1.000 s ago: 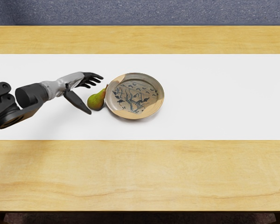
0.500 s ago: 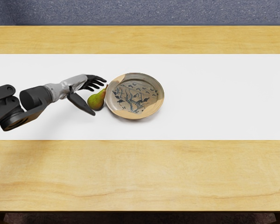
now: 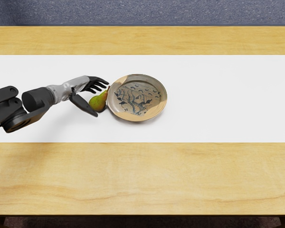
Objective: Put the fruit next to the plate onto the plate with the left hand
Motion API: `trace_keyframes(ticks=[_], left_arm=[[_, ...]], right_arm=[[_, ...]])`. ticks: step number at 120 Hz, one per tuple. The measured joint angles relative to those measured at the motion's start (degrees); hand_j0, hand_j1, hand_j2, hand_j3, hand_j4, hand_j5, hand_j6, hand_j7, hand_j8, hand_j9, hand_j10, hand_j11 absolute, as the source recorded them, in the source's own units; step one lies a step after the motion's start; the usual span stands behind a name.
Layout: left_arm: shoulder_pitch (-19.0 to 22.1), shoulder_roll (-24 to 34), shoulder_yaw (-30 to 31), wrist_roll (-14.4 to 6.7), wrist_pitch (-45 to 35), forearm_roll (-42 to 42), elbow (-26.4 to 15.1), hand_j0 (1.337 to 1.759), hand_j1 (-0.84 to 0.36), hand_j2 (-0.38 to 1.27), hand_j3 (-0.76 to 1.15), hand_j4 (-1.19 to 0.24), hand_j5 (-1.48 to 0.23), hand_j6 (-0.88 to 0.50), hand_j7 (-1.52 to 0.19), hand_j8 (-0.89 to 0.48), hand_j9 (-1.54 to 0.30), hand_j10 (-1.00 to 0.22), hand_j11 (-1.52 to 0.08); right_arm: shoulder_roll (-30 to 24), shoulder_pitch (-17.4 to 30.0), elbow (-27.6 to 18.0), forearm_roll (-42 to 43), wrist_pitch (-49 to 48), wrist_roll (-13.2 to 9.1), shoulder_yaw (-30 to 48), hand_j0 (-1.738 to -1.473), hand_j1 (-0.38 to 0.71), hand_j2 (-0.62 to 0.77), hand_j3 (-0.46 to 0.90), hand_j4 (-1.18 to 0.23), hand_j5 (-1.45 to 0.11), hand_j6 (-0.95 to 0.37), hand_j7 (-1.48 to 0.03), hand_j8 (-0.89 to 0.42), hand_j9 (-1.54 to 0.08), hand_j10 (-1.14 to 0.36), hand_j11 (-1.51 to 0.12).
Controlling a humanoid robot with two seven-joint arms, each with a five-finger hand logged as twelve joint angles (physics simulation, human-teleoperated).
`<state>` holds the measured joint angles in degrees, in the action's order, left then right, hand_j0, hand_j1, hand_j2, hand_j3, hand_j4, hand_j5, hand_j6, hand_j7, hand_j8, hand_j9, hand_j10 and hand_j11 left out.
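Sitting just beside left hand (image 3: 88,92): pear (image 3: 99,101)

A wooden table (image 3: 142,175) carries a white runner (image 3: 218,95) along its middle, with a patterned plate (image 3: 162,96) and a pear (image 3: 99,101) lying just beside each other on it.

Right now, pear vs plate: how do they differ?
The pear is small, green and rounded; the plate is wider, flat, brown with a dark pattern. The pear sits by the left hand; the plate lies beyond it. Both rest on the white runner, close together.
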<state>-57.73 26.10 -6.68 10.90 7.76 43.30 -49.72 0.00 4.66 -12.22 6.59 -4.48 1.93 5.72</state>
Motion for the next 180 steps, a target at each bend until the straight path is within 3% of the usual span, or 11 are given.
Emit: trace_keyframes(ticks=[18, 22, 24, 60, 115, 135, 147, 150, 161, 172, 180], left_arm=[[0.0, -0.8, 0.1, 0.0, 0.0, 0.3, 0.3, 1.658, -0.02, 0.06, 0.00, -0.31, -0.40, -0.31, -0.40, -0.31, -0.40, -0.31, -0.40], [0.0, -1.2, 0.1, -0.1, 0.0, 0.4, 0.6, 1.658, -0.02, 0.06, 0.00, -0.32, -0.39, -0.19, -0.61, -0.31, -0.40, -0.31, -0.40], [0.0, -1.3, 0.1, -0.1, 0.0, 0.4, 0.7, 1.658, -0.02, 0.06, 0.00, -0.32, -0.39, -0.17, -0.64, -0.31, -0.40, -0.31, -0.40], [0.1, -1.3, -0.1, 0.4, 0.3, 0.1, 1.4, 1.658, -0.05, 0.07, 0.00, -0.33, -0.43, -0.34, -0.37, -0.33, -0.43, -0.33, -0.43], [-0.1, -1.3, 1.0, 0.0, 0.7, 0.6, 2.2, 1.658, -0.21, 0.10, 0.00, -0.47, -0.61, -0.47, -0.60, -0.47, -0.61, -0.47, -0.61], [-0.4, -1.2, 2.0, 0.0, 1.1, 0.4, 2.2, 1.657, -0.27, 0.17, 0.00, -0.56, -0.66, -0.45, -0.70, -0.42, -0.72, -0.55, -0.72], [-0.5, -1.2, 2.2, 0.1, 1.9, 0.2, 2.2, 1.656, -0.28, 0.19, 0.00, -0.45, -0.80, -0.41, -0.76, -0.38, -0.79, -0.57, -0.79], [-0.5, -1.2, 2.3, 0.1, 2.2, 0.2, 2.2, 1.655, -0.29, 0.21, 0.00, -0.38, -0.91, -0.41, -0.78, -0.37, -0.81, -0.58, -0.81], [-0.6, -1.0, 2.4, 0.1, 3.0, 0.2, 2.2, 1.655, -0.29, 0.28, 0.00, -0.39, -0.89, -0.41, -0.83, -0.38, -0.86, -0.60, -0.87], [-0.8, -0.9, 2.4, 0.1, 3.8, 0.3, 2.2, 1.655, -0.29, 0.39, 0.00, -0.31, -0.98, -0.45, -0.88, -0.41, -0.91, -0.67, -0.92], [-0.9, -0.3, 2.4, 0.2, 4.6, 0.2, 2.1, 1.655, -0.31, 0.43, 0.00, -0.42, -0.76, -0.42, -0.92, -0.38, -0.94, -0.64, -0.94]], right_arm=[[0.0, 0.0, 0.0, 0.0, 0.0, 0.0, 0.0, -1.658, -0.31, -0.01, 0.00, -0.03, -0.04, -0.03, -0.04, -0.03, -0.04, -0.03, -0.04], [0.0, 0.0, 0.0, 0.0, 0.0, 0.0, 0.0, -1.658, -0.31, -0.01, 0.00, -0.03, -0.04, -0.03, -0.04, -0.03, -0.04, -0.03, -0.04], [0.0, 0.0, 0.0, 0.0, 0.0, 0.0, 0.0, -1.658, -0.31, -0.01, 0.00, -0.03, -0.04, -0.03, -0.04, -0.03, -0.04, -0.03, -0.04], [0.0, 0.0, 0.0, 0.0, 0.0, 0.0, 0.0, -1.658, -0.31, -0.01, 0.00, -0.03, -0.04, -0.03, -0.04, -0.03, -0.04, -0.03, -0.04], [0.0, 0.0, 0.0, 0.0, 0.0, 0.0, 0.0, -1.658, -0.31, -0.01, 0.00, -0.03, -0.04, -0.03, -0.04, -0.03, -0.04, -0.03, -0.04], [0.0, 0.0, 0.0, 0.0, 0.0, 0.0, 0.0, -1.658, -0.31, -0.01, 0.00, -0.03, -0.04, -0.03, -0.04, -0.03, -0.04, -0.03, -0.04], [0.0, 0.0, 0.0, 0.0, 0.0, 0.0, 0.0, -1.658, -0.31, -0.01, 0.00, -0.03, -0.04, -0.03, -0.04, -0.03, -0.04, -0.03, -0.04], [0.0, 0.0, 0.0, 0.0, 0.0, 0.0, 0.0, -1.658, -0.31, -0.01, 0.00, -0.03, -0.04, -0.03, -0.04, -0.03, -0.04, -0.03, -0.04], [0.0, 0.0, 0.0, 0.0, 0.0, 0.0, 0.0, -1.658, -0.31, -0.01, 0.00, -0.03, -0.04, -0.03, -0.04, -0.03, -0.04, -0.03, -0.04], [0.0, 0.0, 0.0, 0.0, 0.0, 0.0, 0.0, -1.658, -0.31, -0.01, 0.00, -0.03, -0.04, -0.03, -0.04, -0.03, -0.04, -0.03, -0.04], [0.0, 0.0, 0.0, 0.0, 0.0, 0.0, 0.0, -1.658, -0.31, -0.01, 0.00, -0.03, -0.04, -0.03, -0.04, -0.03, -0.04, -0.03, -0.04]])
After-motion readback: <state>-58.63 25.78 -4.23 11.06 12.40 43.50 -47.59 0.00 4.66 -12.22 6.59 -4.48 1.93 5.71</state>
